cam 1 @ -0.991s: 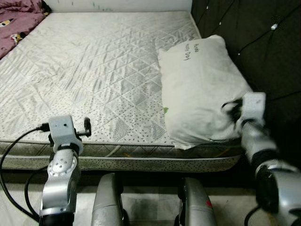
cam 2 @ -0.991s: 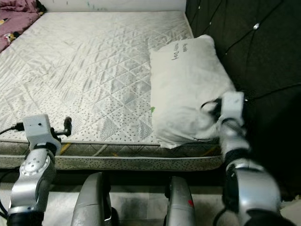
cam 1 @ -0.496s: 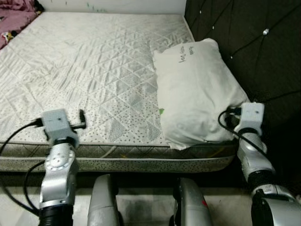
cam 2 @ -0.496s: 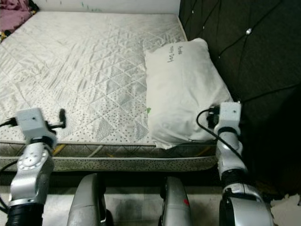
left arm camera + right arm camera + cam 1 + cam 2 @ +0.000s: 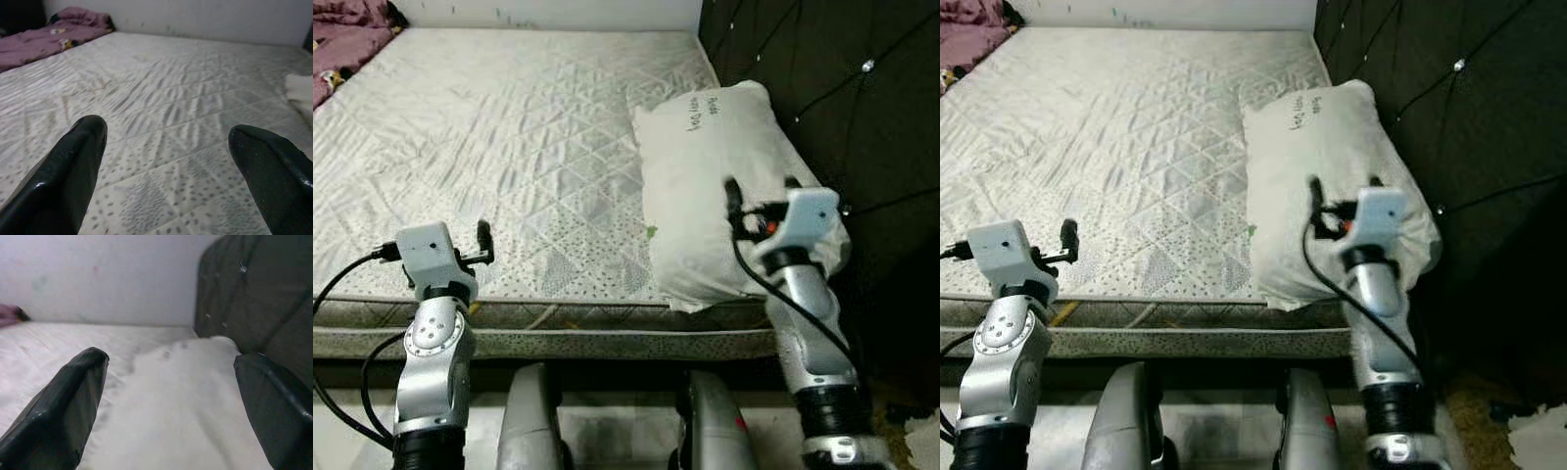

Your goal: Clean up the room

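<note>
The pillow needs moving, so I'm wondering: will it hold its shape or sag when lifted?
The pillow looks plump with creased fabric, so it will probably sag either side of a pinch. It likely weighs little. The right end effector, fingers open over it, may catch only cloth.

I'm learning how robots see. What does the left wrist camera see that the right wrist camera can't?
The left wrist view gives more of a purple blanket heaped at the far corner, past the open left gripper. The right wrist view gives more of the dark padded headboard, and the open right gripper over the pillow. Both share the quilted mattress, the wall behind and that pillow.
</note>
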Robot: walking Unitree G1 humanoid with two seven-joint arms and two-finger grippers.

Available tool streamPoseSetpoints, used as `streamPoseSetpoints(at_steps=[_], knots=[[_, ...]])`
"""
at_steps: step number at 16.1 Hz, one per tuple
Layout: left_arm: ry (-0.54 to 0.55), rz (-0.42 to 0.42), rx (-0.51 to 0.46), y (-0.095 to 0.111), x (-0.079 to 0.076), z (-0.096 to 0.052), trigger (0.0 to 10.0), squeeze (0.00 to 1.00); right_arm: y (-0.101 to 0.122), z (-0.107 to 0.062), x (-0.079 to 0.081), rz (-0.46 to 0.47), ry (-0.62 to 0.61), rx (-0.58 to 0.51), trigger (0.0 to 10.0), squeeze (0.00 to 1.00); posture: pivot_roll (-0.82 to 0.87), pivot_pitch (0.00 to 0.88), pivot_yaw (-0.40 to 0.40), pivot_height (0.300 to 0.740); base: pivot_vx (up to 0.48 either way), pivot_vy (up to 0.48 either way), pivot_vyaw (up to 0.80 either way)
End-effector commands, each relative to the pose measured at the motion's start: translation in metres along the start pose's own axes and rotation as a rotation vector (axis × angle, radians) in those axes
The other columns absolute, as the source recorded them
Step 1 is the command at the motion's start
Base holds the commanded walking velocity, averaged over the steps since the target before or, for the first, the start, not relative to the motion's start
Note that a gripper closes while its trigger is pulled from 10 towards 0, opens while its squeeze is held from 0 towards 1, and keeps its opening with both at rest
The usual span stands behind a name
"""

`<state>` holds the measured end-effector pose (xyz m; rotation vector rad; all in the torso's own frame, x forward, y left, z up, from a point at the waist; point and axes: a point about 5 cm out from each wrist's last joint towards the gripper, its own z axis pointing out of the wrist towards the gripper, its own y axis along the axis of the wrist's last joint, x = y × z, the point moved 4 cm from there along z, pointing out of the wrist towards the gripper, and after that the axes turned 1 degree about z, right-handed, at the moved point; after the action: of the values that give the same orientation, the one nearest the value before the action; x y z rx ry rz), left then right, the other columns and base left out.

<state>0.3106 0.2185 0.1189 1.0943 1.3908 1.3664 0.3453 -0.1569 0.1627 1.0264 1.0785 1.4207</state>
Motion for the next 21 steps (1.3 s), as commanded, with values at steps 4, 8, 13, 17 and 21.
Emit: streamPoseSetpoints(at_steps=[4,8,13,17,21], knots=[[0.004,-0.001,-0.002,-0.002,0.001,-0.013,10.0,0.00,0.006,0.000,0.022,0.052,0.077,0.035,10.0,1.00,-0.02,0.000,-0.007,0.586,0.000,0.000,0.00],[-0.019,0.008,0.006,-0.002,0.001,-0.008,10.0,0.00,0.010,0.006,0.026,0.105,0.082,0.040,10.0,1.00,-0.03,0.000,0.013,0.620,0.000,0.000,0.00],[-0.049,0.007,0.027,-0.009,-0.007,-0.008,10.0,0.00,0.007,0.010,0.025,0.093,0.068,0.058,10.0,1.00,-0.04,0.000,0.016,0.685,0.000,0.000,0.00],[-0.045,0.003,0.027,-0.010,-0.007,-0.006,10.0,0.00,0.004,0.016,0.023,0.083,0.065,0.066,10.0,1.00,-0.04,0.000,0.013,0.730,0.000,0.000,0.00],[-0.048,0.011,0.018,-0.007,-0.006,-0.001,10.0,0.00,0.001,0.014,0.015,0.057,0.033,0.071,10.0,1.00,-0.05,0.000,0.020,0.740,0.000,0.000,0.00]])
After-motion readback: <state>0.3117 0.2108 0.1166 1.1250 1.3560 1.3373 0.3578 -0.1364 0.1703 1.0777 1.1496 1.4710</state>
